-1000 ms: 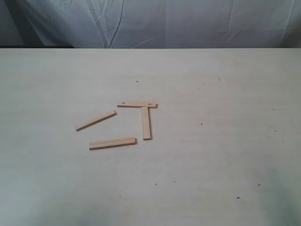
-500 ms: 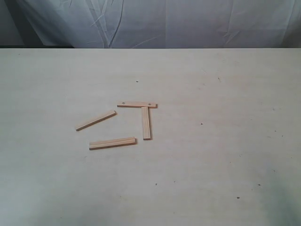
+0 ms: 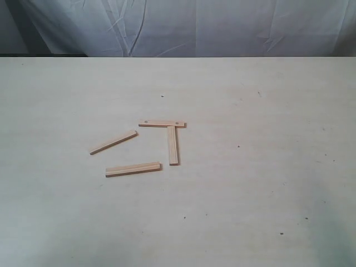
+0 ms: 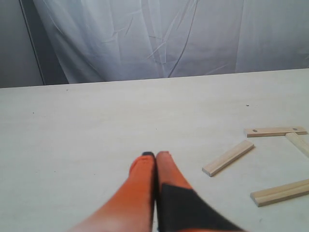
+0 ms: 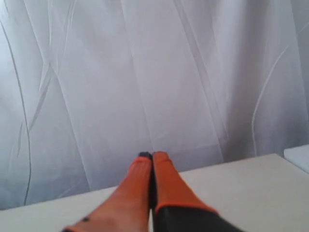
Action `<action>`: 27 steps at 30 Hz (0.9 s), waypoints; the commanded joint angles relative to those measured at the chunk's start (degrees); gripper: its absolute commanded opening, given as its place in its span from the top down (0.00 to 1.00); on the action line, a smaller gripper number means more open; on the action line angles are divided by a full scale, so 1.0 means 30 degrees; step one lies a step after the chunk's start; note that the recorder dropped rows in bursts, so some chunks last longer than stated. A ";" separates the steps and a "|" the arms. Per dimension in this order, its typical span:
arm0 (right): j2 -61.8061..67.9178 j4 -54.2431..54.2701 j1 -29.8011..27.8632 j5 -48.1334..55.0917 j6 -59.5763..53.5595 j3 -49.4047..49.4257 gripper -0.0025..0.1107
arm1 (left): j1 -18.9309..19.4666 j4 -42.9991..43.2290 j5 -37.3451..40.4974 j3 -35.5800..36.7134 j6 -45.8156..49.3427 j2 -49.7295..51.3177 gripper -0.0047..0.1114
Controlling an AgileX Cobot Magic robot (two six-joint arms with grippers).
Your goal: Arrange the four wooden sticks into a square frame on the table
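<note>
The four wooden sticks [image 3: 173, 144] are pale bare wood, matt and unvarnished (the dotted stick [image 3: 162, 124] bears two small dark marks). The table [image 3: 267, 183] is a smooth, matt cream surface with faint grain and a few dark specks. Behind its far edge hangs white cloth [image 3: 222, 28], soft and creased. The left gripper [image 4: 155, 155] and right gripper [image 5: 152, 154] have matt orange fingers, black farther back.

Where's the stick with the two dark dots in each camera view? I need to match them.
Exterior view: the dotted stick lies farthest back of the four, its right end meeting the stick pointing toward the camera.
Left wrist view: the dotted stick lies nearest the white cloth backdrop, beyond the slanted stick.
Right wrist view: not in it.
Shared landmark: the white cloth backdrop.
</note>
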 commanded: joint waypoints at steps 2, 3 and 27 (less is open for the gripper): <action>-0.0120 0.0084 -0.0129 -0.3504 -0.0016 0.0045 0.99 | -0.0115 -0.0018 -0.0288 0.0030 -0.0082 -0.0083 0.96; -0.0120 0.0120 -0.0129 -0.3755 -0.0016 0.0045 0.99 | -0.0115 -0.0018 -0.0288 0.0030 -0.0082 -0.0083 0.96; 0.2034 0.2313 -0.0129 0.3673 -0.0016 -0.2002 0.99 | -0.0110 -0.1382 -0.8588 0.0030 -0.0631 -0.0083 0.96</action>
